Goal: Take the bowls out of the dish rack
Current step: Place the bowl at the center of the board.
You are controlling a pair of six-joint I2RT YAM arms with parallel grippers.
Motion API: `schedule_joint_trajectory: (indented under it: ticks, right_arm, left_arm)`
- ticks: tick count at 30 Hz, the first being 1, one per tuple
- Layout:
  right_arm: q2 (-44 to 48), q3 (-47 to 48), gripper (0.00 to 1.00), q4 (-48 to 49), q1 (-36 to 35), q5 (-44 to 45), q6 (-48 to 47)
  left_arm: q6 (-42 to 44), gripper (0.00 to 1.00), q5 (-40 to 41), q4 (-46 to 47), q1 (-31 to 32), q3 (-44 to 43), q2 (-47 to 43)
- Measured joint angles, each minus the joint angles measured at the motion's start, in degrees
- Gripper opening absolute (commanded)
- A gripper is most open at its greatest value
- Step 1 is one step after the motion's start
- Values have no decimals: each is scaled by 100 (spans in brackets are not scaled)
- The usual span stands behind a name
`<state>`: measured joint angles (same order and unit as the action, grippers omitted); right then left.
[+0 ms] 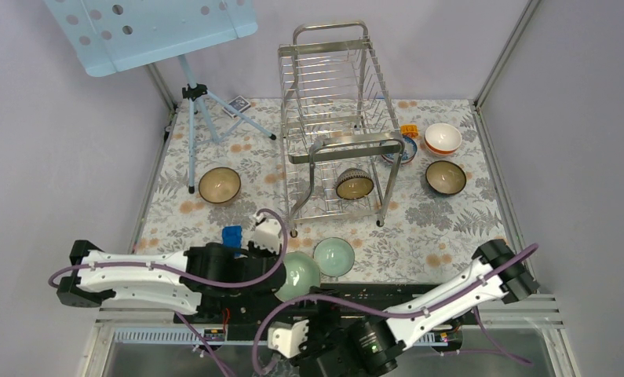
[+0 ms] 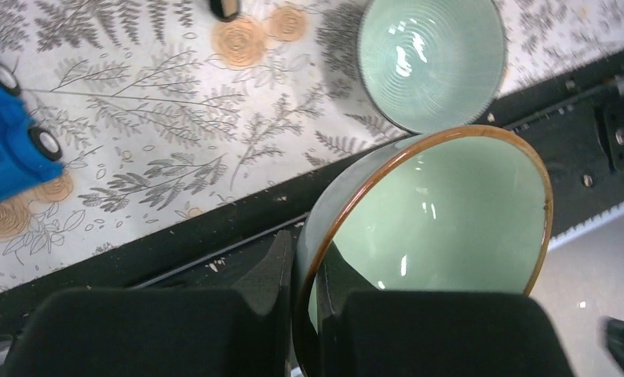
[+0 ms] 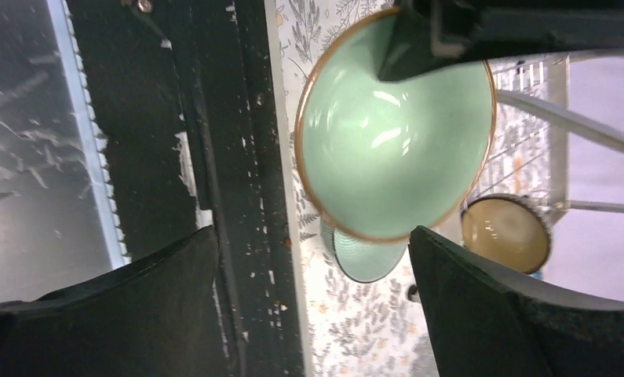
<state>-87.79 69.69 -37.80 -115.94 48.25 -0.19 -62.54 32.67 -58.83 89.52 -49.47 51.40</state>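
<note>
So the left pincer (image 2: 304, 271) is pinching the rim of the brown-rimmed green bowl (image 2: 442, 220), with one black finger (image 2: 269, 267) outside the wall and the other inside. The bowl is tipped up on its side over the near edge of the desk (image 1: 418, 228), right where the flowery cloth meets the black rail. From the left wrist view I honestly can't tell if it's resting on anything or just hanging in the grip.

The right pincer (image 3: 312, 236) is spread wide with nothing between its jaws. It sits just short of that same bowl, facing into its open mouth.

The second green bowl (image 1: 333, 257) sits upright on the desk just beside the held one, on the rack side.

The dish rack (image 1: 336, 86) stands in the far middle of the desk. One bowl with a tan inside (image 1: 355, 184) is in its lower tier, and I can't see any others in there.

Out on the desk, a brown bowl (image 1: 219, 185) sits well off to the left of the rack. To the rack's right are an orange-and-white bowl (image 1: 443, 138) and a dark bowl (image 1: 446, 177). A blue-patterned bowl (image 1: 405, 151) peeks out right against the rack's frame.
</note>
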Motion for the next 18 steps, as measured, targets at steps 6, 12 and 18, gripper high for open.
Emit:
schedule_joint_trajectory:
  ticks: [6, 12, 18]
  right_arm:
    - [883, -743, 100, 678, -2, -35, 881]
    - [1950, -1558, 100, 1314, -4, 61, 1602]
    - [3217, -2542, 100, 2293, -7, 398, 2151]
  left_arm:
    - [-249, 0, 52, 223, -640, 713, -444]
    - [-487, 0, 7, 472, -1145, 1521, -577]
    - [-743, 0, 22, 511, -1738, 1921, -1091]
